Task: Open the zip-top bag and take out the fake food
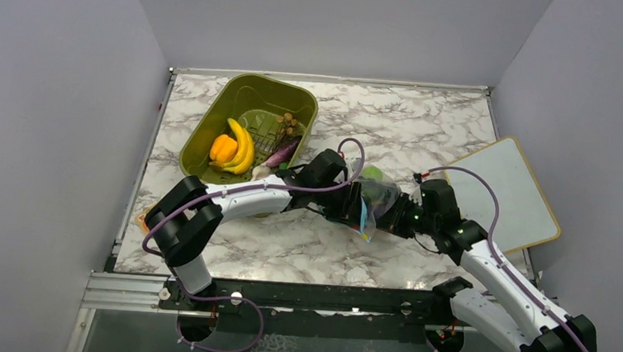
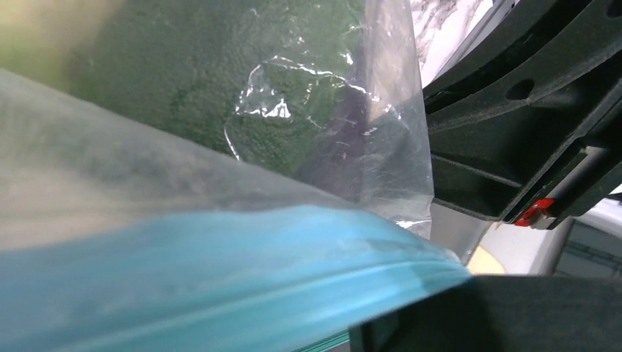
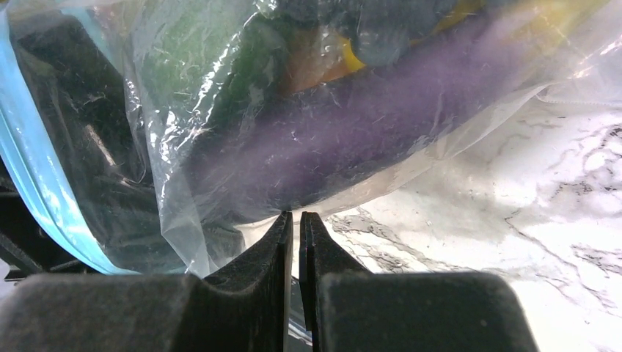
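The zip-top bag (image 1: 379,196) hangs between my two grippers over the middle of the marble table. Its blue zipper strip (image 2: 220,279) fills the bottom of the left wrist view, very close and blurred. My left gripper (image 1: 354,205) sits at the bag's mouth, its fingers showing at the right of that view. Fake food shows through the plastic: a green piece (image 2: 183,95), a dark purple eggplant (image 3: 352,139) and an orange-yellow piece (image 3: 330,62). My right gripper (image 3: 295,216) is shut, its tips empty just in front of the bag's lower edge under the eggplant.
A green bin (image 1: 199,135) at the back left holds a yellow banana bunch (image 1: 241,146), an orange pepper (image 1: 223,148) and a purple vegetable (image 1: 283,152). A white board (image 1: 506,194) lies at the right edge. Grey walls enclose the table.
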